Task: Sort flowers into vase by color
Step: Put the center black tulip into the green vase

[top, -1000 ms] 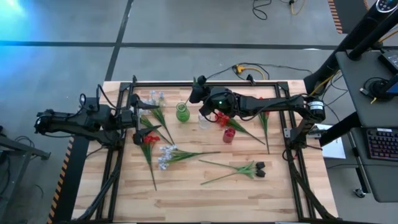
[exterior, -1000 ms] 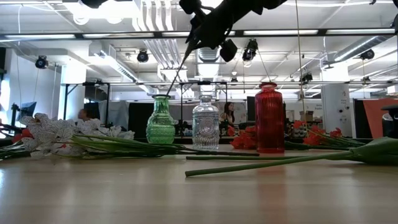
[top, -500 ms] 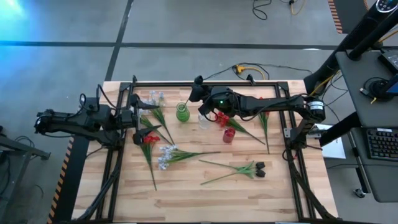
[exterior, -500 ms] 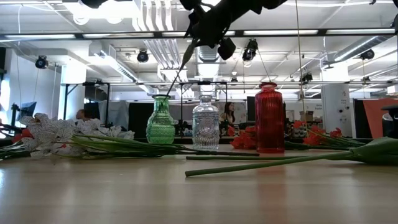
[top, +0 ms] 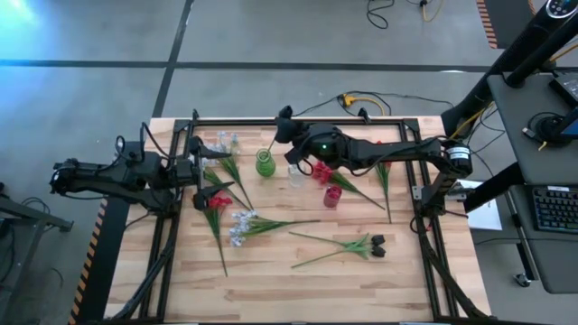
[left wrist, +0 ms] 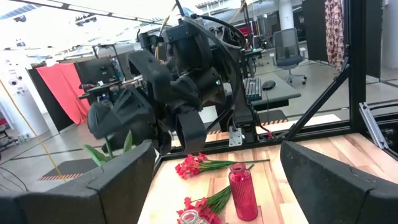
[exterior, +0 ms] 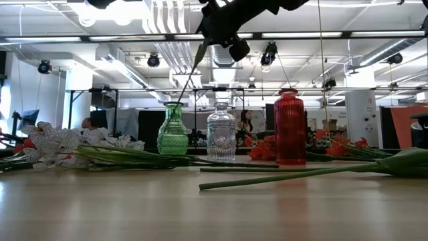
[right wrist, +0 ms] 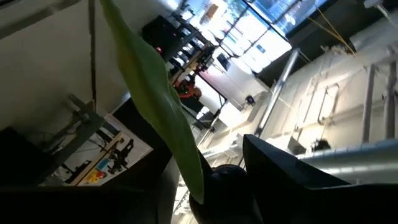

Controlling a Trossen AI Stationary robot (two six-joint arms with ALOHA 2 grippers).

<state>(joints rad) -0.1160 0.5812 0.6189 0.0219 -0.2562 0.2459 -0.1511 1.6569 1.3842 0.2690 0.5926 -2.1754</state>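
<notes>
Stem (exterior: 194, 70) slacker as right pincer (exterior: 217, 30) widened.

No text, label, brand, number or sign can be read in any of the views; a poster (right wrist: 99, 163) seen past the right wrist carries coloured marks, but they are too blurred to make out.

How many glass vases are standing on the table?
3, in a row near the table's far edge: green glass vase with a stem in it, clear glass vase in the middle, red glass vase.
</notes>
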